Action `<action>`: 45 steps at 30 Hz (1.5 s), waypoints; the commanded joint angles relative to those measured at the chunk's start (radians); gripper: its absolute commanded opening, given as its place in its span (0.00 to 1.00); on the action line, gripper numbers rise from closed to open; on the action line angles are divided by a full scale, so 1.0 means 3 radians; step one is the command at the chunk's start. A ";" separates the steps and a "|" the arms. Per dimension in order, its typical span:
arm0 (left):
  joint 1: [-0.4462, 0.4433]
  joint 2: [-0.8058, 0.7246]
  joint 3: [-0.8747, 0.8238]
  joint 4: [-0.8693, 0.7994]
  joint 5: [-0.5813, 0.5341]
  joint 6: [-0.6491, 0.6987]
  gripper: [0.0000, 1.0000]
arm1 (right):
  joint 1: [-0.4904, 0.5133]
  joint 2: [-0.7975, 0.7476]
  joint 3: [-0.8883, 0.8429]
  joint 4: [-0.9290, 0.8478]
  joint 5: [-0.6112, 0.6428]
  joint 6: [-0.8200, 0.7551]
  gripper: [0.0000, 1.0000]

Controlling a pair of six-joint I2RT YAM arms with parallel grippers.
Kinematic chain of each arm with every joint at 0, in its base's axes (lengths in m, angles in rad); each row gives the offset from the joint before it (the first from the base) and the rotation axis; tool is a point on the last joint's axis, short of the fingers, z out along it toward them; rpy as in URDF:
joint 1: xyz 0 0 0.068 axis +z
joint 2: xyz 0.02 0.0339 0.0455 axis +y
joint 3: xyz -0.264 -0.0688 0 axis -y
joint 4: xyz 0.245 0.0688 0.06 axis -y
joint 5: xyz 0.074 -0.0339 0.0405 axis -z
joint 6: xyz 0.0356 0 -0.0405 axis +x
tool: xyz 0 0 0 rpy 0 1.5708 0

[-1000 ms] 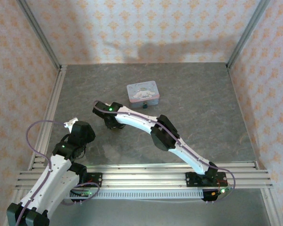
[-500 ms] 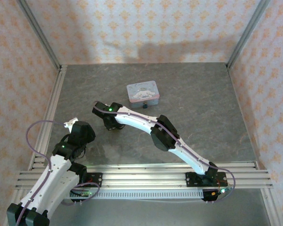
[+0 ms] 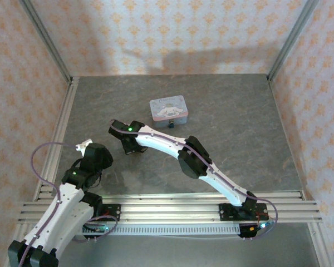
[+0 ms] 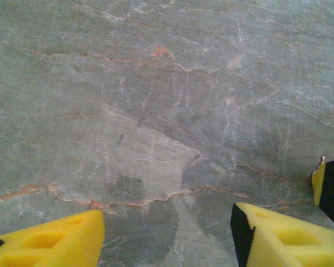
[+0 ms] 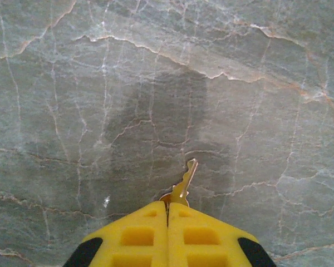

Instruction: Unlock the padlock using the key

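Gripping the key (image 5: 183, 179) by its bow with jaws clamped on it, the right gripper (image 5: 168, 207) sits left of centre on the table (image 5: 72, 83). It should lift straight and firmly so the blade cannot swivel. The blade juts past the fingertips, slightly canted. The padlock (image 3: 171, 126) lies farther right. The left gripper (image 4: 167, 222) has its jaws apart.

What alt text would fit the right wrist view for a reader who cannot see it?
The yellow-fingered right tool is shut on a small thin pale-gold metal key, whose toothed blade sticks out past the tool's tip. Behind it lies a grey, veined, marble-patterned tabletop.
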 commanded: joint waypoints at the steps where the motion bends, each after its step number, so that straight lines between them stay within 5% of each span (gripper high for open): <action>1: 0.0011 -0.0038 0.0015 -0.0036 -0.0025 -0.0015 0.64 | 0.0024 0.0005 0.0028 -0.0205 0.0076 -0.0228 0.03; 16: 0.0045 -0.0002 0.0108 -0.0056 -0.0037 -0.0077 0.70 | -0.0165 -0.0523 -0.0765 0.0348 0.0003 -0.0841 0.00; 29: 0.0497 0.0118 0.0003 0.0359 0.1120 -0.0010 0.72 | -0.0262 -0.1179 -0.1738 0.1140 -0.0249 -0.1200 0.00; 45: 0.0641 0.0176 0.0086 0.0552 0.1681 -0.0070 0.73 | -0.0277 -0.1737 -0.2361 0.1680 -0.0604 -0.1427 0.00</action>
